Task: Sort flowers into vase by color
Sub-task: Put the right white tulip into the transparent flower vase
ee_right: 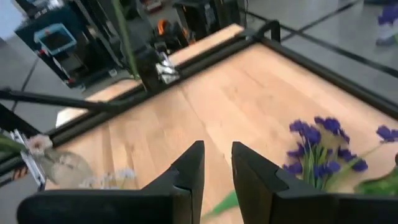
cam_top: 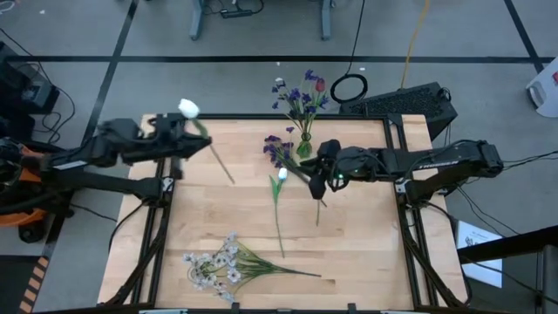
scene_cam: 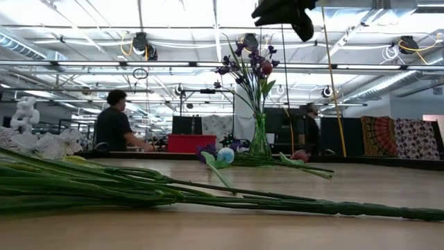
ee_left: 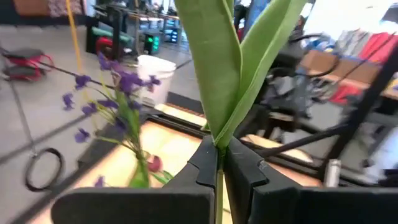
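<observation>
My left gripper (cam_top: 193,138) hovers over the table's far left, shut on a white flower (cam_top: 188,108) with a long green stem. A glass vase (cam_top: 304,144) at the far edge holds purple sprays and a dark red bud (cam_top: 320,85). A purple spray (cam_top: 279,148) lies flat in front of the vase, its stem running under my right gripper (cam_top: 317,171). That gripper is open above it, nothing between its fingers (ee_right: 189,165). A white bud flower (cam_top: 281,176) lies mid-table, and a bunch of white blossoms (cam_top: 214,266) lies near the front edge. My left gripper pinches the white flower's stem (ee_left: 219,180) between its two fingers, just below two broad green leaves (ee_left: 217,68). The fingers reach in level from the table's left and lie across the stem. The stem slants past them, bloom toward the far edge, free end (cam_top: 229,179) over the table.
A cable ring (cam_top: 349,87) and a large dark box (cam_top: 405,103) lie beyond the far edge. Black frame rails (cam_top: 397,139) run along the table's sides. Bare wood shows at the right front (cam_top: 366,253). A person (scene_cam: 114,128) sits in the room behind the table.
</observation>
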### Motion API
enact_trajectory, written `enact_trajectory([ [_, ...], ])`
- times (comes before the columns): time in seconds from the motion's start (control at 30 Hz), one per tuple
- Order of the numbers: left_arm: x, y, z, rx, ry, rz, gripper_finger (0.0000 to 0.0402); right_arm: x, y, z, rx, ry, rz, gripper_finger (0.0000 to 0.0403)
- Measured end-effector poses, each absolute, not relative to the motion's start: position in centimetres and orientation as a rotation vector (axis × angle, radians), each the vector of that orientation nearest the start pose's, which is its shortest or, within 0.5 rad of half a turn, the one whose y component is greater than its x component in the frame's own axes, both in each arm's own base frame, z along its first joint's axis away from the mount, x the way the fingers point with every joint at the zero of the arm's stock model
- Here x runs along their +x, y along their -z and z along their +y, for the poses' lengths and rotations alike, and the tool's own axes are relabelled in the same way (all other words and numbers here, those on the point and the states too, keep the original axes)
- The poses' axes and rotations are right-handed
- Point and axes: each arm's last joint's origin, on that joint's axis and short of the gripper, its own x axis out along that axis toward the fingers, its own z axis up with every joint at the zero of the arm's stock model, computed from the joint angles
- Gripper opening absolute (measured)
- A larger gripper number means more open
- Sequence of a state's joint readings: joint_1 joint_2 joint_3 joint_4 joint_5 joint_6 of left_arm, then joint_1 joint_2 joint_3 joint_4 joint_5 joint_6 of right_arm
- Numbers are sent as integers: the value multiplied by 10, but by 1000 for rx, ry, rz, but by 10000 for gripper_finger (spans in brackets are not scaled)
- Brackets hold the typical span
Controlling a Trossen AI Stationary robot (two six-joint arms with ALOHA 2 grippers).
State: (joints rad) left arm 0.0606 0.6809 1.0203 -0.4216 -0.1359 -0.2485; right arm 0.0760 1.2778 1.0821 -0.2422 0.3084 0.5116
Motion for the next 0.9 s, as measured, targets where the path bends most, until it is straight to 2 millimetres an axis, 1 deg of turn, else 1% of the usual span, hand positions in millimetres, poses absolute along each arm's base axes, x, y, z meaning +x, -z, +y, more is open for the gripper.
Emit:
enact_trajectory([
  [0.07,114,-399,6,-275,-182,72,13,281,-325,15,411,331,390,72],
  [0.17,110,-392,0,-325,-213,132,13,279,-322,20,428,324,418,72],
  [0.3,119,-385,-10,-344,-242,188,13,276,-318,33,499,314,455,72],
  [0.4,128,-383,-20,-339,-238,202,13,272,-316,49,550,292,488,70],
  [0.53,131,-380,-34,-319,-205,226,13,261,-310,75,603,317,540,50],
  [0.63,128,-380,-44,-321,-151,234,13,250,-307,96,655,358,532,29],
  [0.77,118,-377,-55,-278,-101,264,13,240,-309,120,730,369,459,5],
  [0.9,109,-375,-66,-246,-14,288,12,240,-303,137,827,430,381,3],
])
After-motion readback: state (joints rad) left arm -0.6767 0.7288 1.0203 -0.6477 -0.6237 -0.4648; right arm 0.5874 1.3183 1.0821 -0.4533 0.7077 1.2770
